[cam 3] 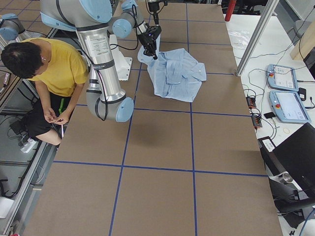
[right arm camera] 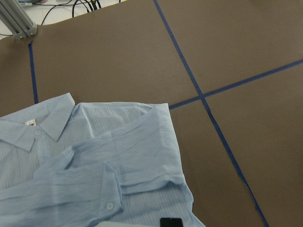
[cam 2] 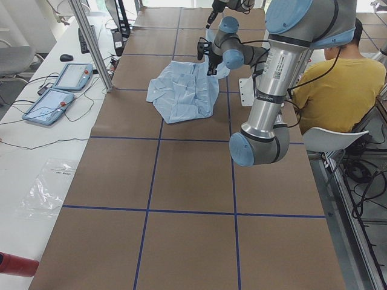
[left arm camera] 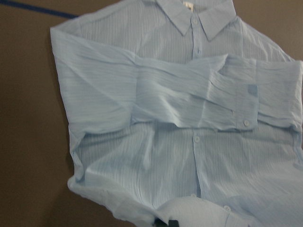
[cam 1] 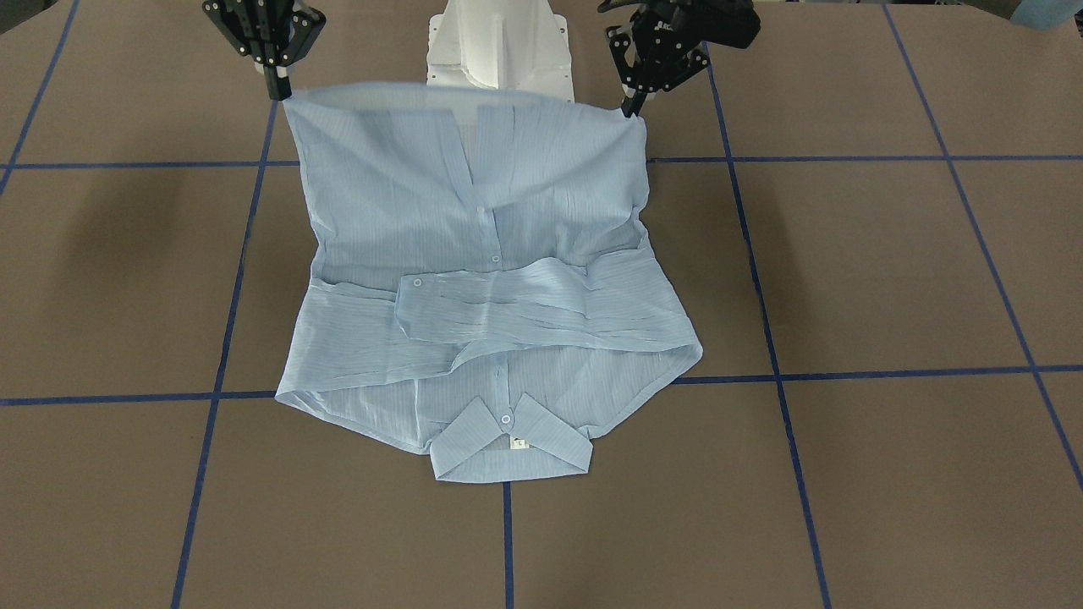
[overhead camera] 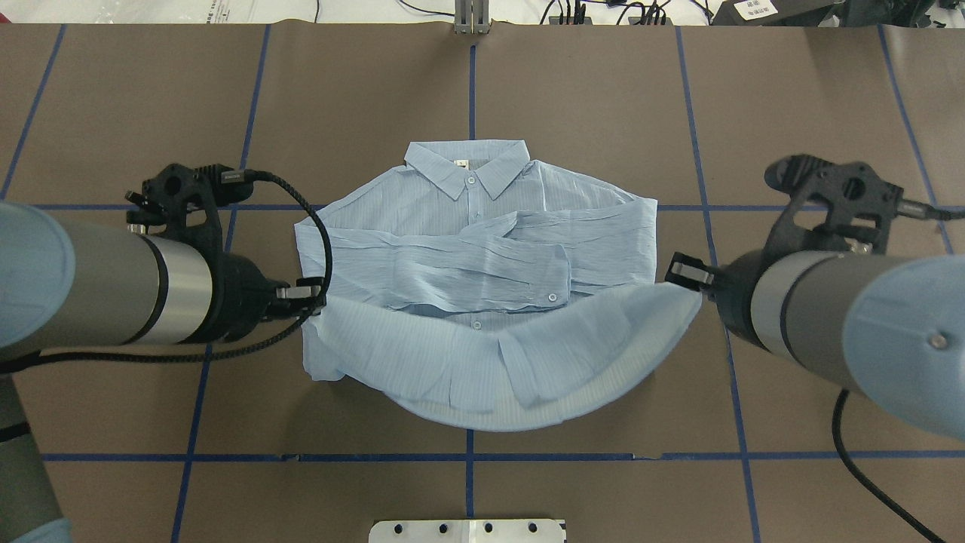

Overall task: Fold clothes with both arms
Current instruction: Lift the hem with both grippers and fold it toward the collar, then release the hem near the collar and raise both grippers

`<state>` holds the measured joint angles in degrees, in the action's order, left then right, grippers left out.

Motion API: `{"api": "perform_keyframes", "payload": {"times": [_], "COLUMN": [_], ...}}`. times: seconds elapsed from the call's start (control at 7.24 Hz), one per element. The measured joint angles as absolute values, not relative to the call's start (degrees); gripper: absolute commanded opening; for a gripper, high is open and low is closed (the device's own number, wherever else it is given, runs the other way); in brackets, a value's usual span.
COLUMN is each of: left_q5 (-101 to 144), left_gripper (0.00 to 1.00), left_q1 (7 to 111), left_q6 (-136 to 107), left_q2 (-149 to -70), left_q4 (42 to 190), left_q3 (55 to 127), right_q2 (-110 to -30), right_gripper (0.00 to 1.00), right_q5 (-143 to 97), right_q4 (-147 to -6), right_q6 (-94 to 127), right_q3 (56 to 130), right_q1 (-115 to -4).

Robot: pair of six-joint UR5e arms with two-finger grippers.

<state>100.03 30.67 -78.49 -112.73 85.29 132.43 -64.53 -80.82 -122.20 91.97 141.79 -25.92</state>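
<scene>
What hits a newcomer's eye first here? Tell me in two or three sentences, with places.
The pale-blue shirt in the middle of the table stands out, its hem held up in a sagging arc on the robot's side. The left gripper and the right gripper each pinch one hem corner. The collar lies flat at the far end, with the sleeves crossed over the chest.

Legible text: none. Neck label (cam 1: 519,442) of shirt (cam 1: 474,254) and sticker (cam 2: 279,67) on left arm (cam 2: 260,115): too small to read.
</scene>
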Motion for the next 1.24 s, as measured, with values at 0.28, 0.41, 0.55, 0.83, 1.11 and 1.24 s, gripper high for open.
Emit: {"api": "perform_keyframes", "payload": {"times": [0.28, 0.41, 0.55, 0.83, 1.11, 1.24], "left_q5": [95.0, 93.2, 91.9, 89.6, 87.6, 87.2], "left_gripper": [0.0, 0.0, 0.0, 0.0, 0.0, 0.0], "left_q1": [34.1, 34.9, 35.3, 35.6, 35.7, 35.7], "left_q6": [-77.0, -76.0, -74.8, -73.9, -73.7, -73.6], "left_q2": [-116.3, -117.9, -118.6, -119.0, -119.0, -119.0], "left_q4": [86.0, 88.3, 92.6, 103.5, 109.7, 111.2], "left_q3": [125.1, 120.0, 114.4, 102.0, 94.4, 92.6], "right_q2": [-63.5, -63.4, -63.3, -63.4, -63.4, -63.2], "right_gripper": [0.0, 0.0, 0.0, 0.0, 0.0, 0.34], "right_q5": [-82.7, -83.3, -83.4, -83.3, -83.1, -83.1], "right_q4": [-108.1, -100.9, -95.1, -86.6, -83.8, -83.1], "right_q6": [88.5, 86.9, 85.8, 83.9, 82.2, 82.0], "right_q3": [127.2, 119.7, 113.3, 103.6, 99.2, 98.0], "right_q1": [-33.2, -35.4, -36.5, -37.7, -38.4, -38.4]}}
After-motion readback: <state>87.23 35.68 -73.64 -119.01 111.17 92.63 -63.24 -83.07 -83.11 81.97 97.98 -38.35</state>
